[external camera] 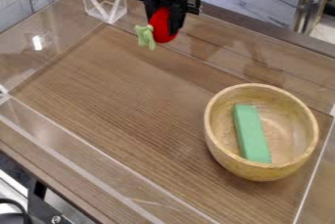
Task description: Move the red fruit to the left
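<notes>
One tool grips the red fruit at the upper centre of the frame. The fruit is held between its fingertips (leafy stem toward frame left), so further travel should go leftward.

A wooden tabletop with a brown grained surface is provided as the support. A round wooden bowl is placed directly on it, at the right side of the view. A clear wire-like stand is positioned at the far edge, toward the upper left, well apart from the bowl.
</notes>
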{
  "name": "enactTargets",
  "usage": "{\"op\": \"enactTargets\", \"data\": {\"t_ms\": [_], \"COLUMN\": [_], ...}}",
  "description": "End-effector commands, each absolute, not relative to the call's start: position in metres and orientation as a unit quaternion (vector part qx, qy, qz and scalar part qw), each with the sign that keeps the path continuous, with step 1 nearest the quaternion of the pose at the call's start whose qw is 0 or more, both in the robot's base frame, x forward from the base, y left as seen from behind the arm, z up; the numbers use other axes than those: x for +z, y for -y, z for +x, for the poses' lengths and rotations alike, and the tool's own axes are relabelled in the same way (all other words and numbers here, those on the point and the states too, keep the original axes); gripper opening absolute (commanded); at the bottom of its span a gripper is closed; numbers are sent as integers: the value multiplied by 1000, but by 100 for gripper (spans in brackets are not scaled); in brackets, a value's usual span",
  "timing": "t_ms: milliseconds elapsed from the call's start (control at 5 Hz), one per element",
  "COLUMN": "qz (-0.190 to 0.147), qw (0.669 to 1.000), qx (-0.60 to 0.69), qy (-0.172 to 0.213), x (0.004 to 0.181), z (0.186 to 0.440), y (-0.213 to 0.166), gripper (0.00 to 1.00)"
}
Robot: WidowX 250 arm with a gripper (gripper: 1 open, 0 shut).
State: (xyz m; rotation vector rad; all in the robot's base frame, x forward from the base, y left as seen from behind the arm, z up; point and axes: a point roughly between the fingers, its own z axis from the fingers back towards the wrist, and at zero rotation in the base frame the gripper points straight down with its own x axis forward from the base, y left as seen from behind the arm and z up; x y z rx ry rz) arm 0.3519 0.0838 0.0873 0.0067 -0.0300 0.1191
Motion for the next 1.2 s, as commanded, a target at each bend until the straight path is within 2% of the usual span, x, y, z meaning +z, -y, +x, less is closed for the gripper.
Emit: {"op": "enactTargets", "data": {"t_ms": [0, 200, 600, 1000], "qz": [11, 11, 3, -16], "qw": [997, 997, 995, 992], "qx": [62, 65, 93, 124], "qy": [43, 39, 30, 15], "x": [96, 82, 90, 74], "z": [357, 358, 361, 359], "y": [-99, -108, -129, -144], "gripper": [0, 0, 0, 0]}}
